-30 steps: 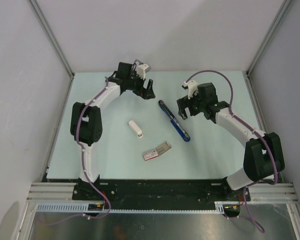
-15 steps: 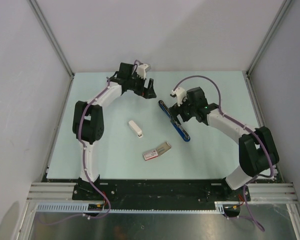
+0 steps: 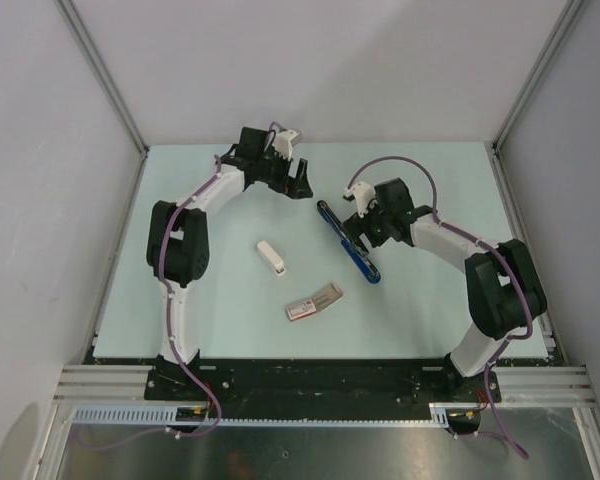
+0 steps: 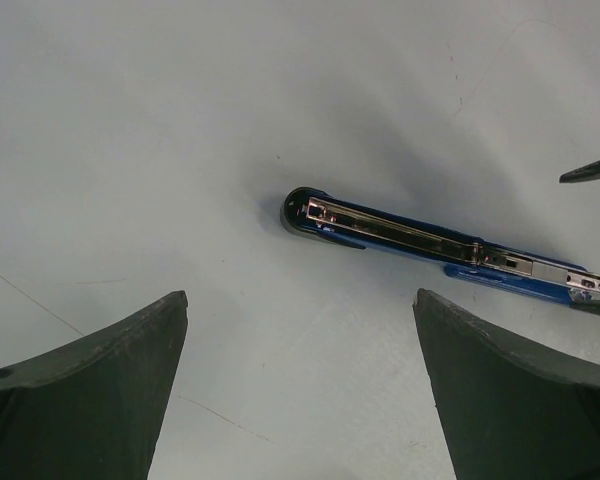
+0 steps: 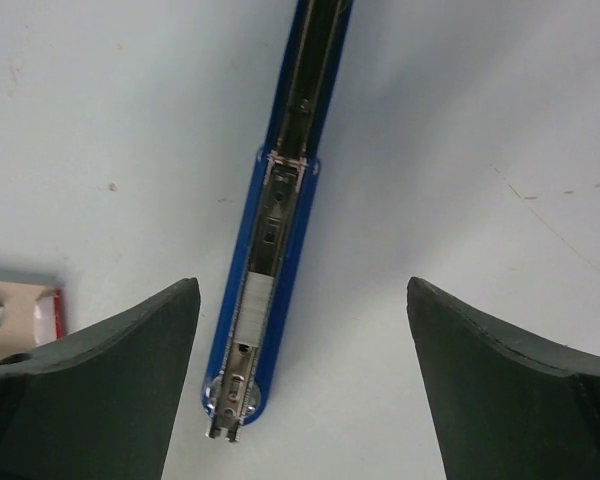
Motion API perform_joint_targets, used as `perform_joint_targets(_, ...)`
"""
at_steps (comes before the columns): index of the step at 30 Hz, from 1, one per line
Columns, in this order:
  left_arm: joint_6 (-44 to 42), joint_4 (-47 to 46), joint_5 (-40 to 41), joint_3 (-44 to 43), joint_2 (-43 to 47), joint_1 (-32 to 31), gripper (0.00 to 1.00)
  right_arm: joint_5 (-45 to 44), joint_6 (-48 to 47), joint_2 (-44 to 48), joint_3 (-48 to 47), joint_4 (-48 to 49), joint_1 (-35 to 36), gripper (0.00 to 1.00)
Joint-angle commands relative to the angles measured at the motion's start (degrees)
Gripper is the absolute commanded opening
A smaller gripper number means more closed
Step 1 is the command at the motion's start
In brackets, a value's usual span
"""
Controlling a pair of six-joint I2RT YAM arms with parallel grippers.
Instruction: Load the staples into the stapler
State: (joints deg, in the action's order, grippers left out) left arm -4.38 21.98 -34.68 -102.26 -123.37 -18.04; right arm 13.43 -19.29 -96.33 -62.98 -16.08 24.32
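- Counter [image 3: 430, 310] pale mint green, boxed in by white walls [image 3: 330, 70] with metal posts [image 3: 102, 75] at the far corners.
- The stapler [image 3: 347, 243] lies folded open in one long line, right of centre. Its long axis runs diagonally, black tip toward the far left, blue end toward the near right, metal channel facing up.
- A silvery block sits in that channel near the blue end (staples or pusher, I cannot tell).
- Pink-and-white box [image 3: 302, 309] lies just near-left of the stapler, its grey tray [image 3: 325, 295] slid partly out; contents too small to read.
- A white oblong piece [image 3: 271, 258] lies left of the stapler.
- Right pincer [image 5: 302, 288] is spread wide, straddling the stapler without touching it.
- Left pincer [image 4: 300, 300] is likewise spread, holding nothing, beside the black tip.
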Motion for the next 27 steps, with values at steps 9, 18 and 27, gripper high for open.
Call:
perform_joint_targets(9,3.44,-0.72,-1.17,0.59,1.77,0.19,0.99,-1.52,-8.09,0.83,-2.19,-7.02,0.56,0.87)
perform_joint_targets(18,3.94,-0.79,-1.64,2.26,1.83,0.21,0.99,-4.06,-8.15,-1.33,-2.29,-8.97,3.09,0.88)
perform_joint_targets(27,3.72,-0.80,-1.32,2.61,2.39,0.32,0.99,-9.29,-9.84,-5.52,-2.24,-8.65,5.16,0.88)
